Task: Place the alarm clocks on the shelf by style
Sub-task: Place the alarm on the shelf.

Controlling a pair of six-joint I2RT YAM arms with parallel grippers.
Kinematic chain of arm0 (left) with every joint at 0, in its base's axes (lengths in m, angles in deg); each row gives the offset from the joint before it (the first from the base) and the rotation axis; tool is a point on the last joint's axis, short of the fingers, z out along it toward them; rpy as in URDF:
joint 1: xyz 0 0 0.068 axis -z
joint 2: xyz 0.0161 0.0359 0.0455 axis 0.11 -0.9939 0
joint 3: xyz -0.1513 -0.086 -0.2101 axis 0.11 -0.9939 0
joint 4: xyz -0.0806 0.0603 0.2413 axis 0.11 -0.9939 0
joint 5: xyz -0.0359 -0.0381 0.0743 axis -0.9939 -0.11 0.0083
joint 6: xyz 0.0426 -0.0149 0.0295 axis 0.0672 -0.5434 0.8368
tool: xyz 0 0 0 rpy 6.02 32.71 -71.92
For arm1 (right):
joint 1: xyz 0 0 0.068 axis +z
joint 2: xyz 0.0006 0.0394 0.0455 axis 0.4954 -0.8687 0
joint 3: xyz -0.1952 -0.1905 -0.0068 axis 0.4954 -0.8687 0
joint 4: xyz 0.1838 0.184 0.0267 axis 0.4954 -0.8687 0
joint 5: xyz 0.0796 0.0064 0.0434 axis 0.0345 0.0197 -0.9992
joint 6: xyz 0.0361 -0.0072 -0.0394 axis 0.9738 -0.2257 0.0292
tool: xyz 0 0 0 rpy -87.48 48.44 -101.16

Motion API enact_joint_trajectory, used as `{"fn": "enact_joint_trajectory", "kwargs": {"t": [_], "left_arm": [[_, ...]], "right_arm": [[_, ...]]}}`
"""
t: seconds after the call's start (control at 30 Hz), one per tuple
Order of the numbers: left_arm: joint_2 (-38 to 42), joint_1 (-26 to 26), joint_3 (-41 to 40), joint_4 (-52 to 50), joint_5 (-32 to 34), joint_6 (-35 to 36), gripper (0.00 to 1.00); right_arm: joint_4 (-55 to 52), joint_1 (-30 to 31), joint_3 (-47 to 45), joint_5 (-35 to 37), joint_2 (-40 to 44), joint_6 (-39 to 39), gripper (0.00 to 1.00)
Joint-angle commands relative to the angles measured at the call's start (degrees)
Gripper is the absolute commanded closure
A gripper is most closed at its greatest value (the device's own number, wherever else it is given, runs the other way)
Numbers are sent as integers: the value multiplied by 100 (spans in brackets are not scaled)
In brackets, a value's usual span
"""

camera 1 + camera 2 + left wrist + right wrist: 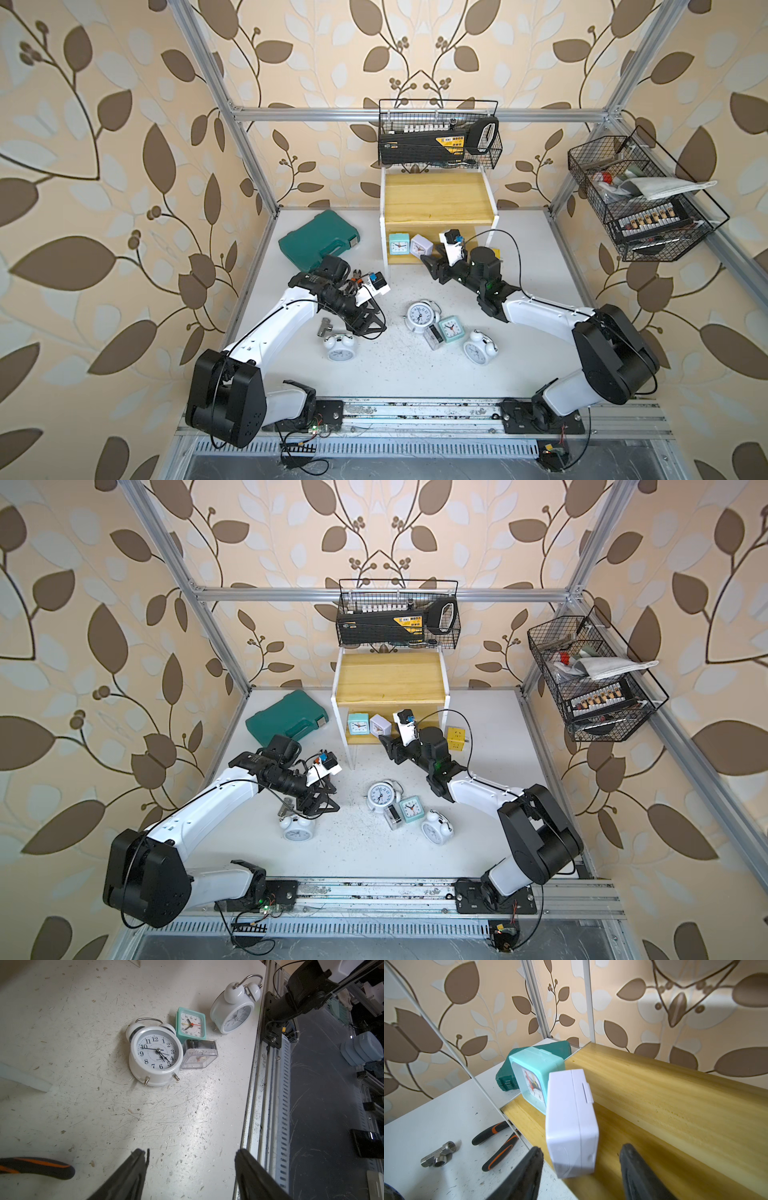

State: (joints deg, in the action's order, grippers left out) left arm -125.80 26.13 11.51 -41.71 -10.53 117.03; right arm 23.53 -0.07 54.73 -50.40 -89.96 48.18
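Observation:
The shelf (436, 199) stands at the back of the table. On its lower board a mint square clock (398, 244) and a lilac square clock (420, 245) stand side by side. My right gripper (581, 1148) is open just in front of the lilac clock (572, 1122), one finger on each side and a gap at both. On the table lie a white twin-bell clock (155, 1055), a teal square clock (191, 1024), a clear clock (199, 1054) and a second white twin-bell clock (232, 1014). A third white one (340, 347) lies below my left gripper (374, 328), which is open and holds nothing.
A green tool case (318, 241) lies left of the shelf. Orange-and-black pliers (496, 1142) lie near the shelf's left panel, and a metal pipe fitting lies just behind the third white clock. A yellow cube (455, 738) sits right of the shelf. Black wire baskets (440, 137) (640, 199) hang on the frame.

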Motion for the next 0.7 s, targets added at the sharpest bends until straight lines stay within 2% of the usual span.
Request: {"fn": "enact_joint_trajectory", "kwargs": {"t": [0.0,0.2,0.53,0.67], "left_arm": [[4,-57,-26,-51,-215,58,29],[-15,-57,-26,-51,-216,70,29],[-8,-57,-25,-69,-224,63,28],[2,-64,-27,-69,-224,72,29]], "right_arm": [[-57,41,-115,171,137,22,38],[-97,43,-141,214,139,21,41],[-158,39,-42,287,73,-13,52],[-204,38,70,295,1,-36,60]]}}
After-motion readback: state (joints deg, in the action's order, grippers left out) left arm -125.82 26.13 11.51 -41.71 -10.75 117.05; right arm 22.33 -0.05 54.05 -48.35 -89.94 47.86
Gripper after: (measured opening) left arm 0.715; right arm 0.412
